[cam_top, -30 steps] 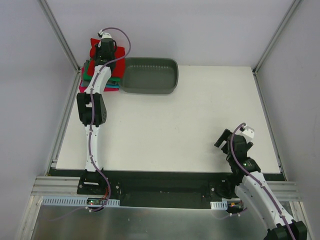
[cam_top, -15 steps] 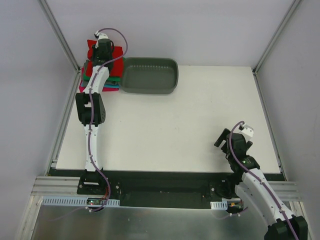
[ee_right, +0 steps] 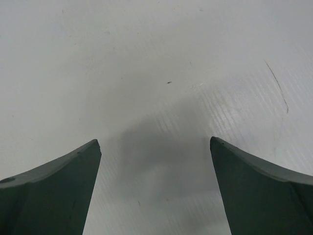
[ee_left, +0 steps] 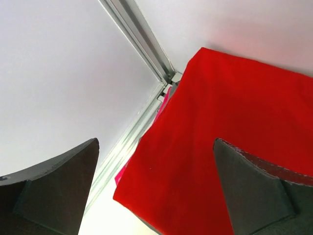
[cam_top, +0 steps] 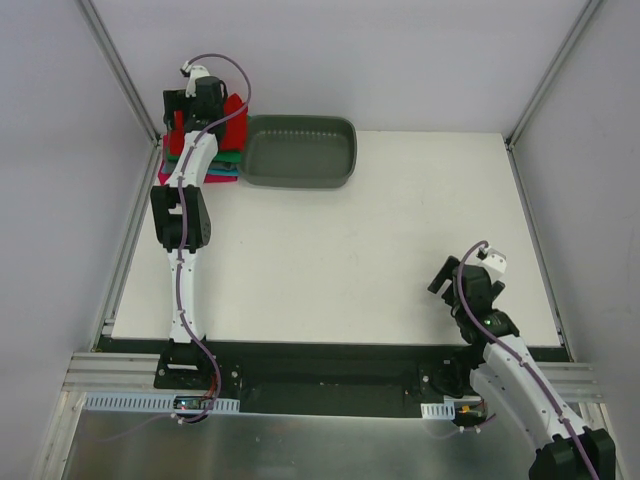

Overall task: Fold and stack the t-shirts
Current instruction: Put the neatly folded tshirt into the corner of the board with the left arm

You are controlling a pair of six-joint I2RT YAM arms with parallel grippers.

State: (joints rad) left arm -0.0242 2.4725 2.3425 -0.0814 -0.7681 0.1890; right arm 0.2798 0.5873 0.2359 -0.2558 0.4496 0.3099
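Observation:
The folded t-shirts are stacked in the table's far left corner. A bright red t-shirt [cam_top: 235, 118] lies on top, with green [cam_top: 231, 157], teal and magenta [cam_top: 221, 178] layers under it. My left gripper [cam_top: 195, 100] hovers over the stack, open, with nothing between its fingers. In the left wrist view the red t-shirt [ee_left: 220, 122] lies flat below the open left gripper [ee_left: 155, 142], and a magenta edge [ee_left: 119, 176] peeks out beneath it. My right gripper [cam_top: 455, 282] hangs open near the table's front right. In the right wrist view, only bare tabletop shows under the right gripper [ee_right: 154, 142].
A grey oval plastic tub [cam_top: 300, 150] stands right beside the stack, to its right. An aluminium frame post [ee_left: 139, 34] and the enclosure wall run close behind and left of the stack. The white table [cam_top: 340, 250] stretches between the arms.
My left gripper has gone from shut to open, letting go of the red t-shirt on the stack, and has shifted slightly back and left. The right arm has barely moved.

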